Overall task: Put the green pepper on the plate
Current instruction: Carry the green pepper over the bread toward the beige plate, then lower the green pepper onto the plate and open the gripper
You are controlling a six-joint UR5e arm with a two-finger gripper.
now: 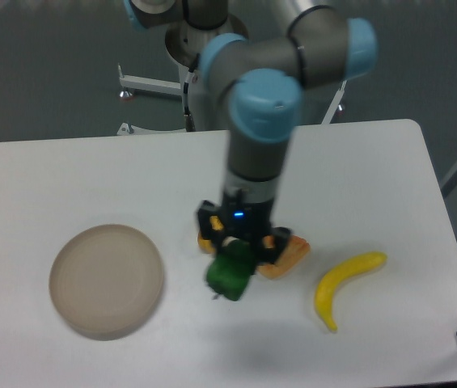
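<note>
Although blur hides the finger contact, the green pepper (230,275) sits directly beneath the end effector (240,246), apparently clamped there and well clear of the worktop (390,170). Judged light, rigid and glossy, hence slippery; a hold across its broad lumpy body suits best. An orange item (289,257) lies just behind, a banana (343,284) to one side, the plate (107,280) well apart on the other.

Soft, even light falls from overhead, leaving the white table (66,178) bright without glare. A faint shadow sits under the plate (107,280) at its front edge. Everything looks slightly blurred, especially around the gripper (240,246).
</note>
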